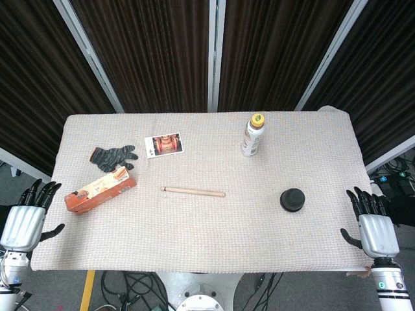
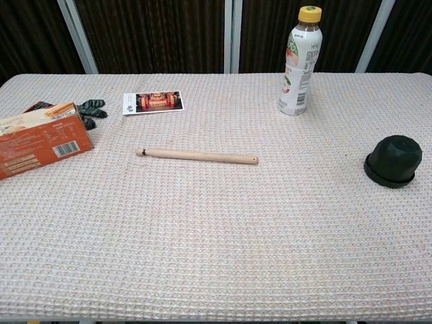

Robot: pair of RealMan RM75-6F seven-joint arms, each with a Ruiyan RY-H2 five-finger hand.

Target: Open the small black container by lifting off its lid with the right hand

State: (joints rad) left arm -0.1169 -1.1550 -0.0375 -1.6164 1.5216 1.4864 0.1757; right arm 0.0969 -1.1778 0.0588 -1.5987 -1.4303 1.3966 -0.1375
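Note:
The small black container sits on the right part of the table, its domed lid on; the chest view shows the black container near the right edge. My right hand hangs open beside the table's right front corner, well to the right of the container and apart from it. My left hand is open off the table's left front edge, holding nothing. Neither hand appears in the chest view.
A wooden stick lies mid-table. A yellow-capped bottle stands behind the container. An orange carton, a dark glove and a photo card lie at the left. The woven cloth covers the table.

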